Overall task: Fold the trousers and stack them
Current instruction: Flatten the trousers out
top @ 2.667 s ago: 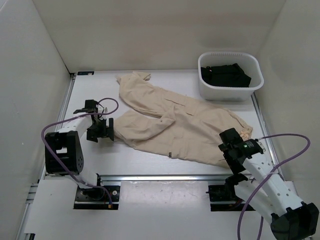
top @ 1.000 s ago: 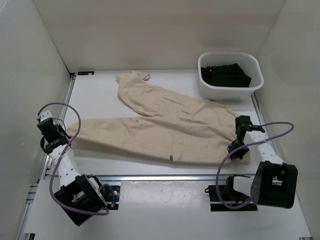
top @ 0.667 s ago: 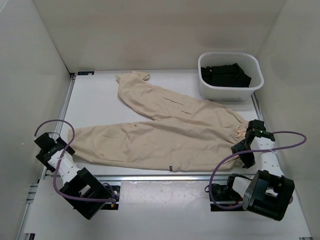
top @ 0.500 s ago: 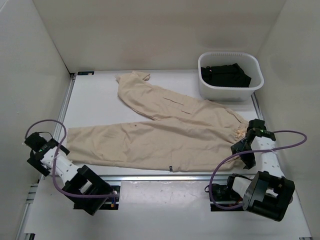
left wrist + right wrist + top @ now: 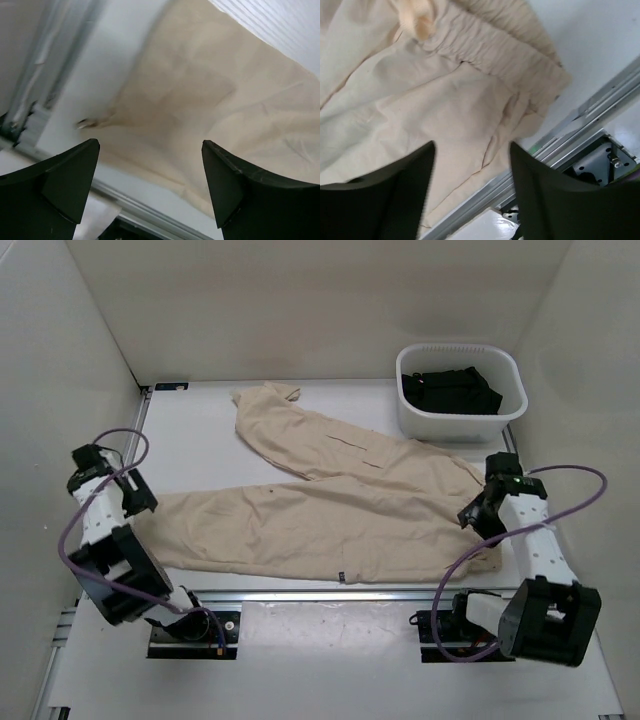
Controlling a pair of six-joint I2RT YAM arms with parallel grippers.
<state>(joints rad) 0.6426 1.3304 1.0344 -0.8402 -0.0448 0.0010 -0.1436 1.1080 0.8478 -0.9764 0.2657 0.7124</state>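
Observation:
The beige trousers (image 5: pixel 330 505) lie spread flat on the white table. One leg runs to the far left, the other lies straight along the near side. My left gripper (image 5: pixel 137 497) is open and empty, hovering just over the near leg's cuff (image 5: pixel 165 100); the jaws stand wide apart around my left gripper's point (image 5: pixel 150 145). My right gripper (image 5: pixel 476 512) is open and empty above the gathered waistband (image 5: pixel 495 50) at the right end. In the right wrist view the gripper (image 5: pixel 472 146) holds no cloth between its jaws.
A white bin (image 5: pixel 510 372) with dark folded clothes (image 5: pixel 450 390) stands at the far right, just beyond the waistband. The table's metal front rail (image 5: pixel 330 595) runs close along the near leg. White walls enclose the left, right and far sides.
The folded near leg was pulled out straight to the left. My left gripper then swung to the near-left corner and back up to the cuff. My right gripper moved slightly farther over the waistband.

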